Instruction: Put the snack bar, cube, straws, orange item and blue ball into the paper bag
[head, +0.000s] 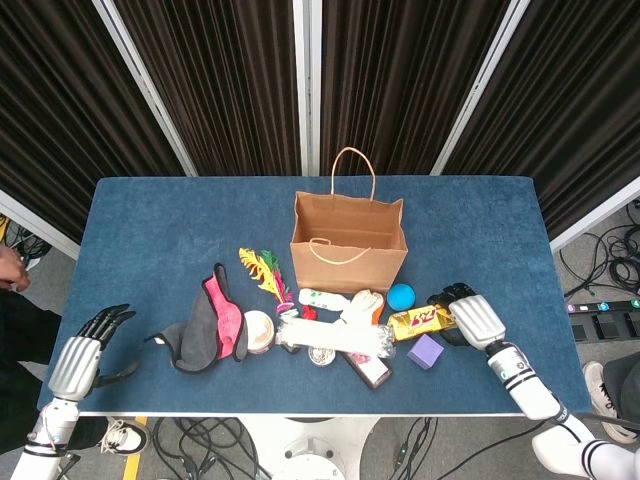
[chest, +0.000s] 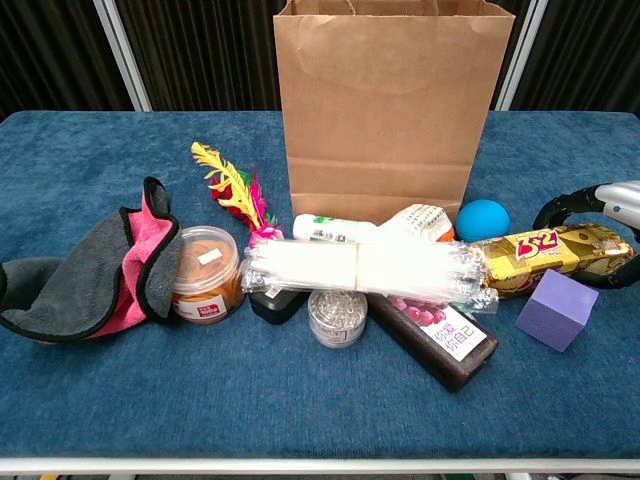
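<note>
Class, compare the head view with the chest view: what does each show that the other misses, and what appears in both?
Only the head view shows the left robot hand over the table's near-left corner, fingers apart, and the brown paper bag's open top and handles. Only the chest view makes the print on the gold-wrapped snack bar readable. Both show the right robot hand curled around that bar's end, the purple cube, blue ball and clear straw bundle.

Robot test lab, staged recording bay. Black pleated curtains (head: 400, 70) with white frame rails (head: 308, 80) are closing off the back, beyond both hands. A blue-felt table (head: 170, 220) is standing on bare grey floor. Loose cables (head: 615, 260) and a power strip (head: 603, 308) are lying just outboard of the right hand (head: 473, 318).
</note>
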